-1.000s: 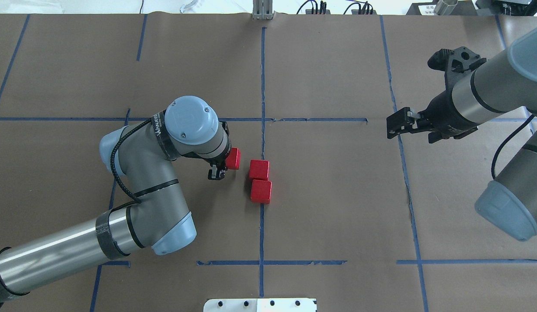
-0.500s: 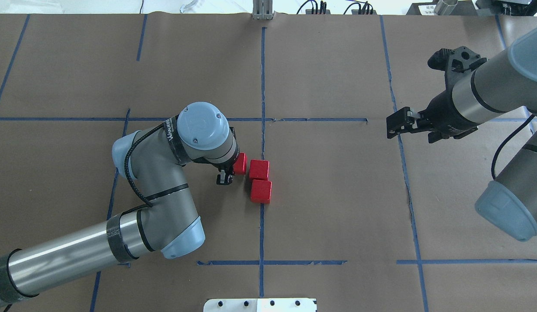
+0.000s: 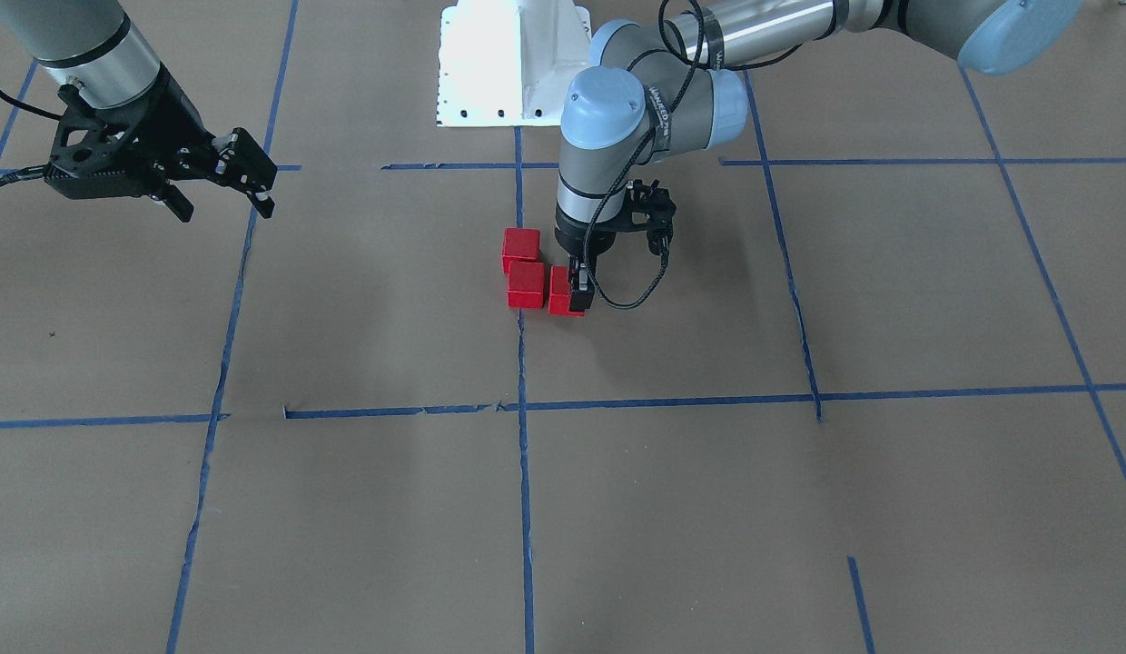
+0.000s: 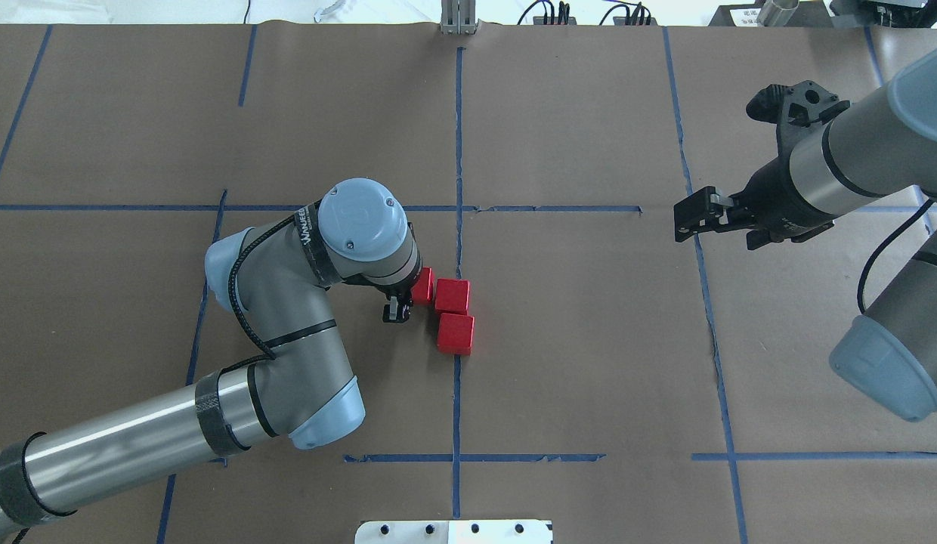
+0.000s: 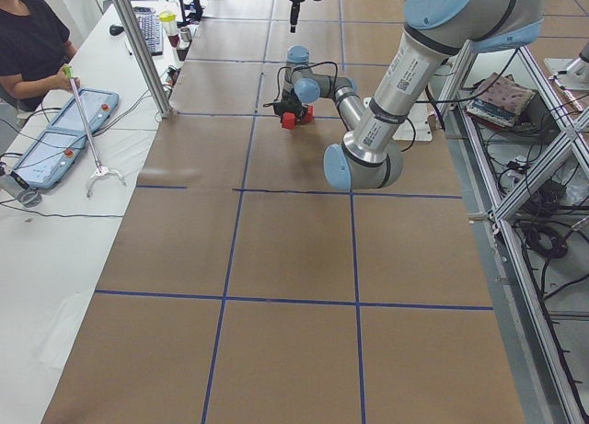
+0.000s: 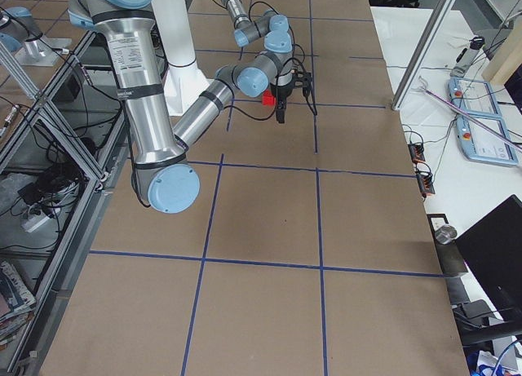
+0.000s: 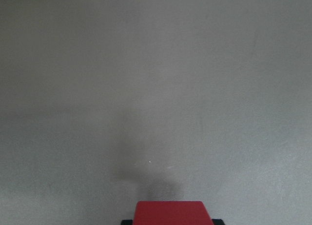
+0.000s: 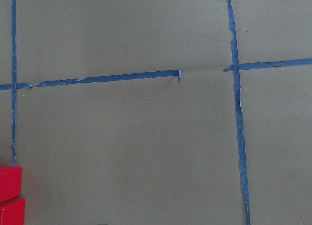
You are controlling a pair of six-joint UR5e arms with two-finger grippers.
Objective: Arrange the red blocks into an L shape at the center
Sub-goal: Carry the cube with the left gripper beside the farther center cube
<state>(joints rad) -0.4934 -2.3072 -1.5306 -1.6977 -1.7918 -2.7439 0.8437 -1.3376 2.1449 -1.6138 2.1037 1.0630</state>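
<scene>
Two red blocks lie one behind the other on the blue tape line through the center cell. My left gripper is shut on the third red block, low over the paper and close against the left side of the farther block. I cannot tell whether the two touch. The front-facing view shows the held block beside the pair, and the left wrist view shows its top between the fingers. My right gripper hangs open and empty far to the right.
The white base plate sits at the near table edge. A person sits at a side table beyond the far edge, by a tablet and a grabber tool. Brown paper lies bare around the blocks.
My left arm has carried its red block to the right, closing the gap to the farther of the two lying blocks. The right arm has not moved.
</scene>
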